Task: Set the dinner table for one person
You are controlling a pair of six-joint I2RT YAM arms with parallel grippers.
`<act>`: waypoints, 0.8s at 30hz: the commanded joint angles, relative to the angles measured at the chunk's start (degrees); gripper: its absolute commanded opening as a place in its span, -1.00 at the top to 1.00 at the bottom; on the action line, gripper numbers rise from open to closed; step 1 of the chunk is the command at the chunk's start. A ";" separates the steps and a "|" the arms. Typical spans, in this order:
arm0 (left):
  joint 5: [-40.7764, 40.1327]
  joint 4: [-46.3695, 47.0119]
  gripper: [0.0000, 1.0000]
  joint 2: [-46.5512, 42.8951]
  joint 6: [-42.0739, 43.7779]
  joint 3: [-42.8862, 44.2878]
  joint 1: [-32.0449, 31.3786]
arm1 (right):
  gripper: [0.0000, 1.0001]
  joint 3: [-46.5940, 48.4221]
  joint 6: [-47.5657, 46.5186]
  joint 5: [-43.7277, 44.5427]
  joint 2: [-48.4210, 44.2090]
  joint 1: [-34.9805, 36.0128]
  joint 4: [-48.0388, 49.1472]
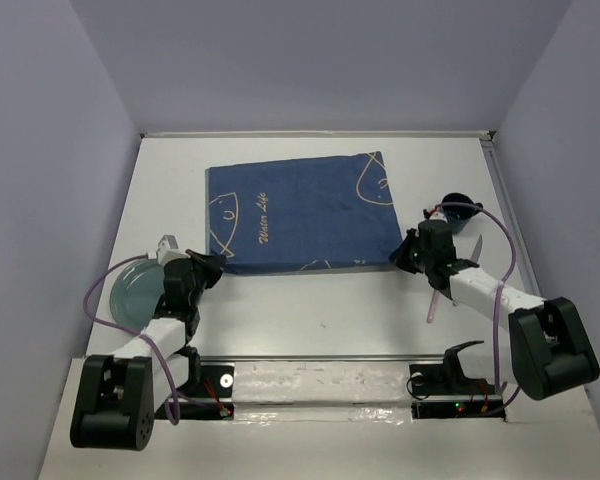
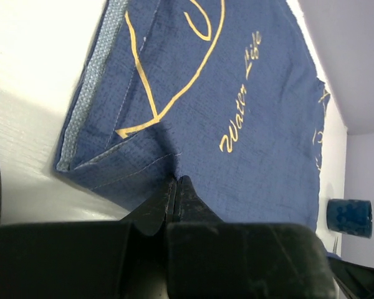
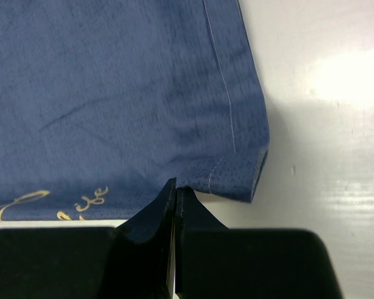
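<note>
A dark blue cloth with pale line drawings lies spread on the white dinner table. My left gripper sits at the cloth's near-left corner. In the left wrist view its gripper is shut, the tips pinching a puckered bit of the cloth. My right gripper is at the near-right corner. The right wrist view shows that gripper shut on the cloth's near hem, with the corner beside it lifted slightly off the table.
A pale green glass plate lies left of the left arm. A dark blue cup stands behind the right gripper, also seen as the cup in the left wrist view. A thin pinkish utensil lies under the right arm.
</note>
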 commanded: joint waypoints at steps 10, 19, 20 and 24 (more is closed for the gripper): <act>2.07 -3.59 1.00 -14.79 0.94 -4.02 1.27 | 0.95 -9.71 8.70 -4.33 -21.95 -1.42 -9.51; 3.83 -6.05 0.91 -21.04 -1.44 -7.71 1.27 | 0.78 -14.02 10.29 -4.06 -26.44 -1.42 -12.76; 4.09 -6.58 0.85 -21.30 -1.52 -8.15 1.27 | 0.79 -14.28 10.81 -4.16 -27.23 -1.42 -12.94; 5.50 -7.46 0.47 -25.60 -2.93 -10.08 1.27 | 0.39 -14.90 11.08 -4.69 -31.37 -1.42 -14.17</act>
